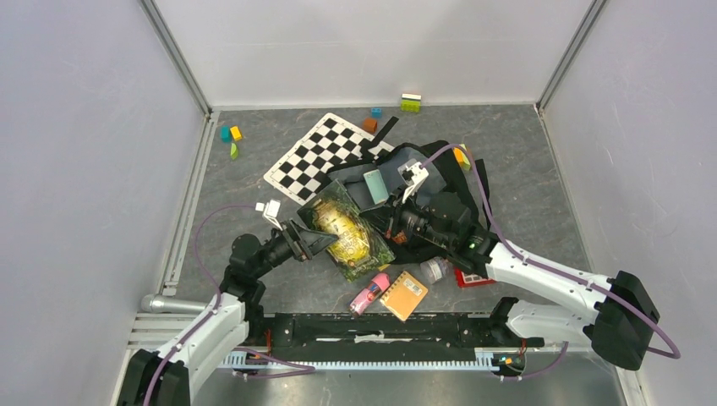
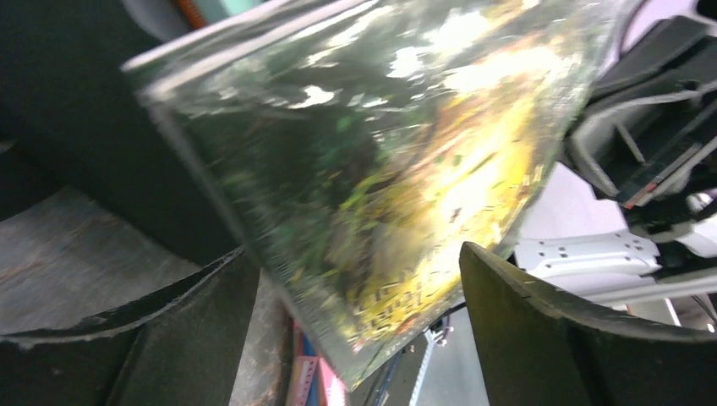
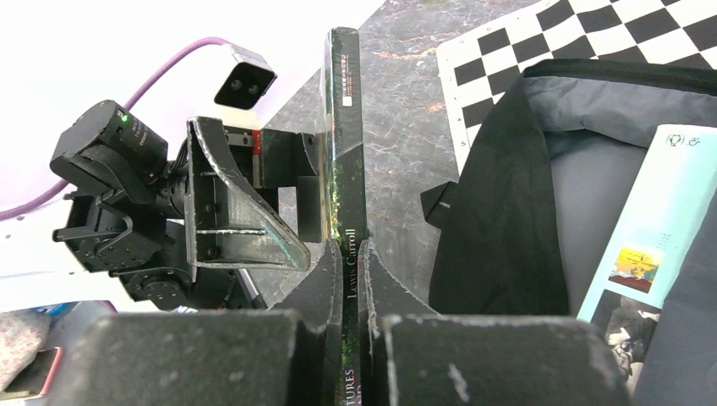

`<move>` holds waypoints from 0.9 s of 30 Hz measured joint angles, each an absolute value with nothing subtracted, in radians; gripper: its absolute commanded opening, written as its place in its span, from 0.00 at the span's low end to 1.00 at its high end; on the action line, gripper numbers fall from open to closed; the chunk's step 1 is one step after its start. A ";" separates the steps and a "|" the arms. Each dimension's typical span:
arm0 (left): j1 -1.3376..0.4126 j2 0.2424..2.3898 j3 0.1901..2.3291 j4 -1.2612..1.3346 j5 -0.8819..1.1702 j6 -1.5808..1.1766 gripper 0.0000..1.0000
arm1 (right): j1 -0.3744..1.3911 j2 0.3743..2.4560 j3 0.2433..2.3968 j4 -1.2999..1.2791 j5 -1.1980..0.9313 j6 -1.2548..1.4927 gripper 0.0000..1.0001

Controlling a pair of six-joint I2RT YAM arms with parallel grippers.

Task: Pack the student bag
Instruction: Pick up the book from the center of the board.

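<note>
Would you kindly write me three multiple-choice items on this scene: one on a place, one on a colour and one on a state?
1. Where does the orange notebook lie?
A in the bag; B on the table, beside the pink item; C on the checkerboard.
2. What colour is the thin book in the student bag?
A teal; B red; C orange.
3. How is the right gripper?
A open; B shut on the green book; C shut on nothing.

Key:
1 B: it lies on bare table, next to the pink item.
2 A: the thin book shows teal in the open bag.
3 B: its fingers clamp the green book's spine.
</note>
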State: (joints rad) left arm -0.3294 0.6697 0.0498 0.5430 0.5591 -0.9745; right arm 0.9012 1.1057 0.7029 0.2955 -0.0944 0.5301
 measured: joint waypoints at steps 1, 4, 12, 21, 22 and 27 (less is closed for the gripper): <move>-0.329 0.677 0.051 0.574 0.573 -0.984 0.79 | 0.901 1.106 0.703 0.299 -0.095 0.536 0.00; -0.329 0.674 0.054 0.635 0.593 -1.013 0.62 | 0.901 1.106 0.703 0.312 -0.096 0.548 0.00; -0.322 0.500 0.049 0.604 0.590 -1.073 0.18 | 0.867 1.116 0.703 0.349 -0.027 0.528 0.15; -0.329 0.270 0.049 0.385 0.595 -1.077 0.02 | 0.846 1.150 0.702 0.329 -0.121 0.517 0.80; -0.329 0.251 0.050 0.366 0.595 -1.077 0.02 | 0.838 1.150 0.702 0.325 -0.131 0.505 0.87; -0.329 0.202 0.083 0.300 0.604 -1.077 0.02 | 0.813 1.149 0.701 0.313 -0.175 0.463 0.98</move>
State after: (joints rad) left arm -0.3294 0.2016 0.0834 0.3000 0.6037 -1.0771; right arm 0.8127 1.1492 0.7006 0.3130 -0.1749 0.4625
